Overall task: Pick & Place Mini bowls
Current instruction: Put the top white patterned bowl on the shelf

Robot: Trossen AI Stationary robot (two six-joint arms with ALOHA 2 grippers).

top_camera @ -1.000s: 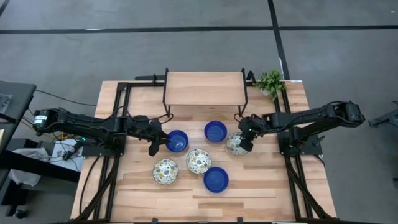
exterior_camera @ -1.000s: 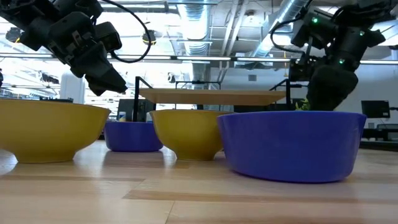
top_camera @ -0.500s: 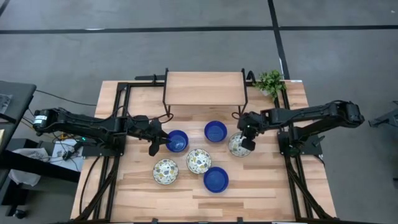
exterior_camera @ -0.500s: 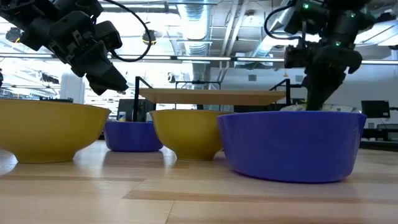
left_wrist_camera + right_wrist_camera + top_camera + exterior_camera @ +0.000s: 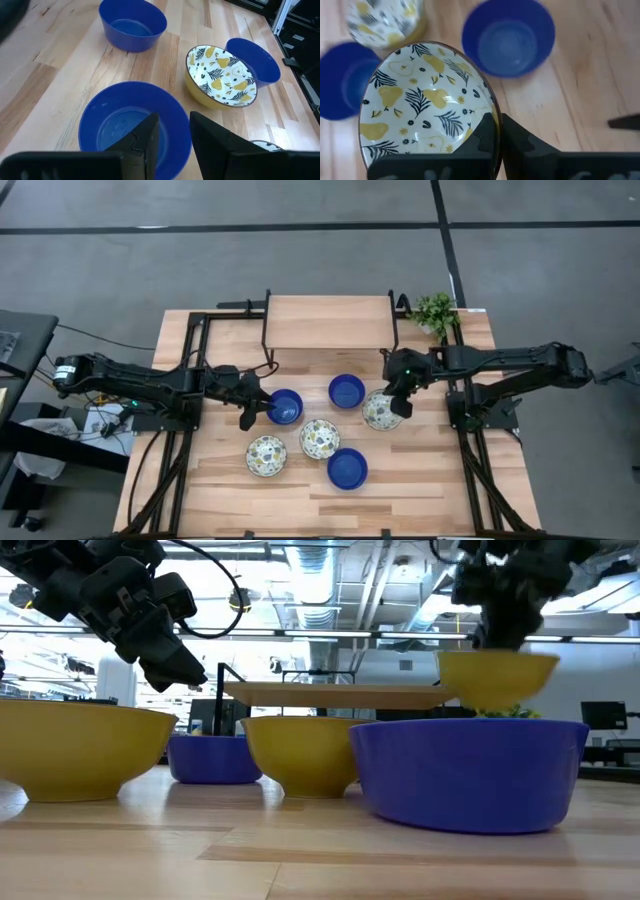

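Note:
Six mini bowls show in the high view. My right gripper (image 5: 399, 404) is shut on a floral cream bowl (image 5: 379, 411), which the low view shows as a yellow-sided bowl (image 5: 497, 680) up in the air. Two more floral bowls (image 5: 320, 438) (image 5: 266, 455) and three blue bowls (image 5: 347, 391) (image 5: 347, 468) (image 5: 285, 407) rest on their bases on the table. My left gripper (image 5: 174, 135) stands open above the near rim of the left blue bowl (image 5: 115, 125), clear of it in the low view (image 5: 180, 675). My right gripper holds the floral bowl by its rim (image 5: 489, 100), one finger inside the bowl and one outside. The fingers come from above, slanting down. The bowl is lifted clear of the table (image 5: 497, 680), mouth up and nearly level.
A wooden shelf (image 5: 328, 322) on a black metal frame stands at the table's far side, with a small green plant (image 5: 435, 310) at the far right corner. Bare wood lies along the near edge (image 5: 420, 500).
My right gripper has gone up with the floral bowl. The bowl sat on the table a second ago and now hangs clear above it, still mouth up. My left gripper has kept still.

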